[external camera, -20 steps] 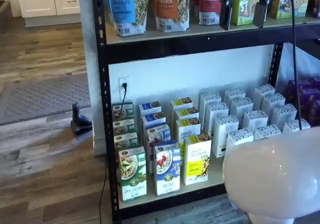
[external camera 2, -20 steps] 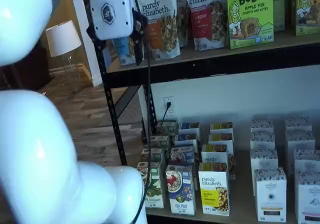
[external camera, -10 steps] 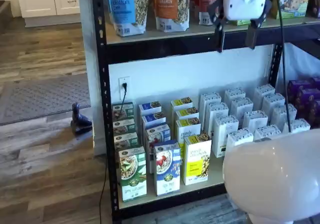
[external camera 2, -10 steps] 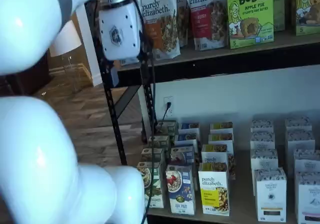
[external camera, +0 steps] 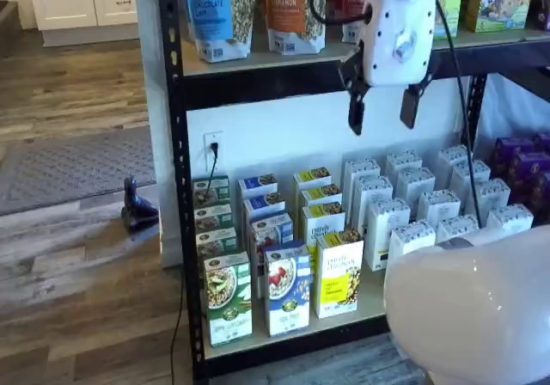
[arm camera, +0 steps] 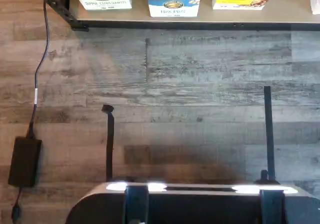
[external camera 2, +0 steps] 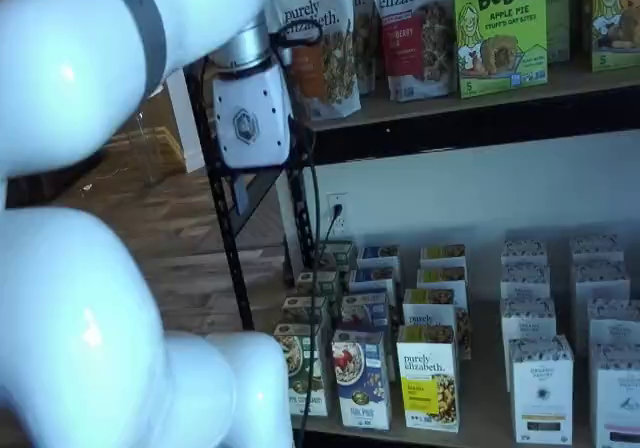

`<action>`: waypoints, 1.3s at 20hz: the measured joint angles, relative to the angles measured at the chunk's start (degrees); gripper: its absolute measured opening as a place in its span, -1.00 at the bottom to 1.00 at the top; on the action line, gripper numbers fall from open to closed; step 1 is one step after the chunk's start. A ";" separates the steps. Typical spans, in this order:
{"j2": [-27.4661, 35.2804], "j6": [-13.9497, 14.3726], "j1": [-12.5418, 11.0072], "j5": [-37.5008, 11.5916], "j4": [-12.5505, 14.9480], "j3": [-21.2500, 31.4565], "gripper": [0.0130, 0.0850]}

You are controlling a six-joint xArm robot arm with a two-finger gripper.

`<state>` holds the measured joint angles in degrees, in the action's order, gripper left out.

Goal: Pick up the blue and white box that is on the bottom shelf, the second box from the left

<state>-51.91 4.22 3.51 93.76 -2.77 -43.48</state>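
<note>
Gripper (external camera: pixel 383 117) hangs in front of the upper shelf beam, fingers spread wide, holding and touching nothing. Blue and white box (external camera: pixel 288 288) stands upright at the bottom shelf (external camera: pixel 369 303) front, between green and yellow cartons; fingertips seem blurred.

Several blue and white boxes (external camera: pixel 287 289), one bottom shelf (external camera: pixel 369 303)

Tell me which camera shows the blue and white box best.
A shelf view shows the blue and white box best: its whole front, unblocked, on the bottom shelf. The other shelf view also shows it whole, at an angle. The wrist view catches only its lower edge.
</note>
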 joint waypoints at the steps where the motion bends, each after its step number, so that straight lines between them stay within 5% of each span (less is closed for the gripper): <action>1: 0.13 0.22 0.25 -0.91 -0.01 0.67 1.00; 14: 3.03 2.03 2.41 -12.38 0.40 8.96 1.00; 26: 6.31 0.38 0.56 -26.36 2.12 18.48 1.00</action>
<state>-45.60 4.59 4.07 67.40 -0.65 -25.00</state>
